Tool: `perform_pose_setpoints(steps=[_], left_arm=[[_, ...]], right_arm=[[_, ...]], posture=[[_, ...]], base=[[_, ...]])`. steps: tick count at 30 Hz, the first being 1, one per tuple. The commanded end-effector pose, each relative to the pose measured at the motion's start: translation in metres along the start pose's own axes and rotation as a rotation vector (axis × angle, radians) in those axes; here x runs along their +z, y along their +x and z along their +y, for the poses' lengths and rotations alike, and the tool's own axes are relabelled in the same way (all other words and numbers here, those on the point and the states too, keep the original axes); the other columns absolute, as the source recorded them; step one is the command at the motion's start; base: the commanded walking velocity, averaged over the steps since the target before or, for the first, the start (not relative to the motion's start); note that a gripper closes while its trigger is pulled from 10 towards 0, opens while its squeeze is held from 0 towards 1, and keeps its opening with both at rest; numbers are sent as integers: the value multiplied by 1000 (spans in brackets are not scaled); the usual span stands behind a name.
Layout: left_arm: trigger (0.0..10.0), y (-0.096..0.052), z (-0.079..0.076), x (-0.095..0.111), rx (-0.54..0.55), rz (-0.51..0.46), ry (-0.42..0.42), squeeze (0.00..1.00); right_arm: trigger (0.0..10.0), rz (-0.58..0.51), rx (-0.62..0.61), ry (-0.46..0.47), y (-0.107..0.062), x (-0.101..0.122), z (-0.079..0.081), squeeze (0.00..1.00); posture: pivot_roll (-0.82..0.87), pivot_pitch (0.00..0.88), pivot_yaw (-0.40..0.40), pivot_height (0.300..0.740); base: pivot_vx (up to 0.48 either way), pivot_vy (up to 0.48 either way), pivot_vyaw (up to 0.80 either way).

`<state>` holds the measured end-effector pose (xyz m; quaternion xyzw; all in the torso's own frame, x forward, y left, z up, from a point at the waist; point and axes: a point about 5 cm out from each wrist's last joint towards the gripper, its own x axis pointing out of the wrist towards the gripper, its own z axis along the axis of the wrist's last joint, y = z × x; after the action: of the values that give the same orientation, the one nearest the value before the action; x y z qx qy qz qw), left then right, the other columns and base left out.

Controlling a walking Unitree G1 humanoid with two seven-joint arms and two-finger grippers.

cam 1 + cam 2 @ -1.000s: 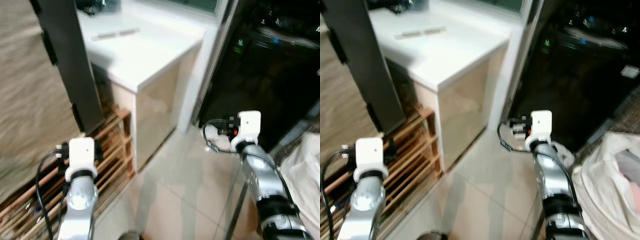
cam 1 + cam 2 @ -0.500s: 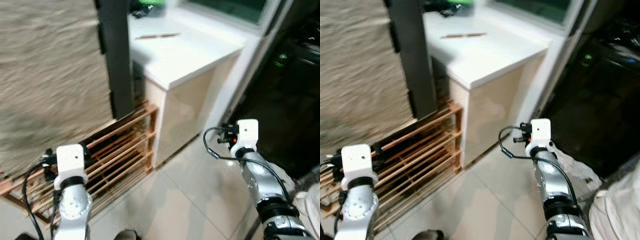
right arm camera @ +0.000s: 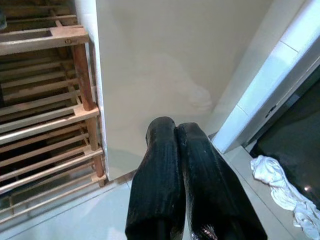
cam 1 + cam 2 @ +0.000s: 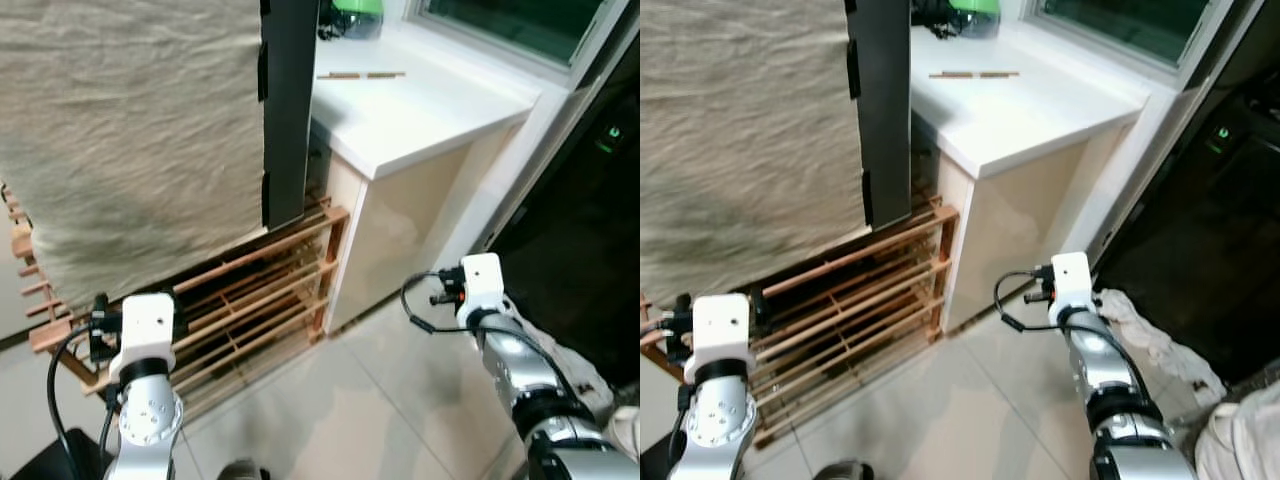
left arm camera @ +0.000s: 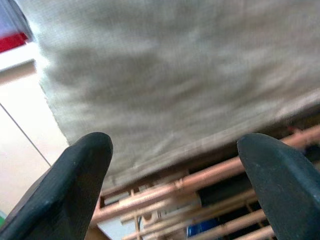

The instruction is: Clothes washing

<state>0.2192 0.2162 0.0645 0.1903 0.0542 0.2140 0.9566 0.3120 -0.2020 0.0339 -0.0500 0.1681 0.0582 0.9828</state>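
Observation:
A crumpled white cloth (image 4: 1148, 338) lies on the tiled floor in front of a dark washing machine (image 4: 590, 210) with a small green light, at the right. A pale laundry bag (image 4: 1245, 445) sits at the bottom right corner. My right gripper (image 3: 175, 131) is shut with nothing in it, low above the floor and pointing at the side of a cream cabinet (image 3: 165, 75); the white cloth (image 3: 281, 190) lies off to its side. My left gripper (image 5: 175, 165) is open and empty, facing a hanging beige cloth (image 5: 170, 80) over a wooden rack.
A large beige cloth (image 4: 130, 130) hangs at the left beside a dark post (image 4: 288, 110). Below it stands a low wooden slatted rack (image 4: 250, 300). A white counter (image 4: 420, 100) carries two thin sticks (image 4: 360, 75). Tiled floor (image 4: 380, 410) lies between my arms.
The whole view has swung left: the washing machine slid to the right edge, while the hanging cloth and rack now fill more of it. Both arms have moved, the right gripper lower.

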Motion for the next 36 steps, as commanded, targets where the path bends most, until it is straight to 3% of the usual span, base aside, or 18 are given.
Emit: perform_pose_setpoints(steps=[1,7,8,21,36], left_arm=[[10000,-5,-3,-5,-18,3,7,0],[10000,-8,-4,-11,-9,26,24,0],[10000,-7,-4,-12,-6,27,28,0],[10000,-8,-6,-14,-4,29,25,0],[10000,-6,-8,-11,-13,9,31,0]], right_arm=[[10000,-1,-3,-14,1,1,-2,0],[10000,25,-33,-28,1,-3,-3,0],[10000,33,-40,-22,1,-4,-3,1000],[10000,8,-23,28,4,0,-2,1000],[10000,14,-17,-4,4,1,-4,1000]], posture=[[41,0,-104,740],[44,0,-110,740],[45,0,-112,740],[45,0,-117,740],[33,0,-114,740]], base=[[0,0,0],[0,0,0],[0,0,0],[0,0,0],[0,0,0]])
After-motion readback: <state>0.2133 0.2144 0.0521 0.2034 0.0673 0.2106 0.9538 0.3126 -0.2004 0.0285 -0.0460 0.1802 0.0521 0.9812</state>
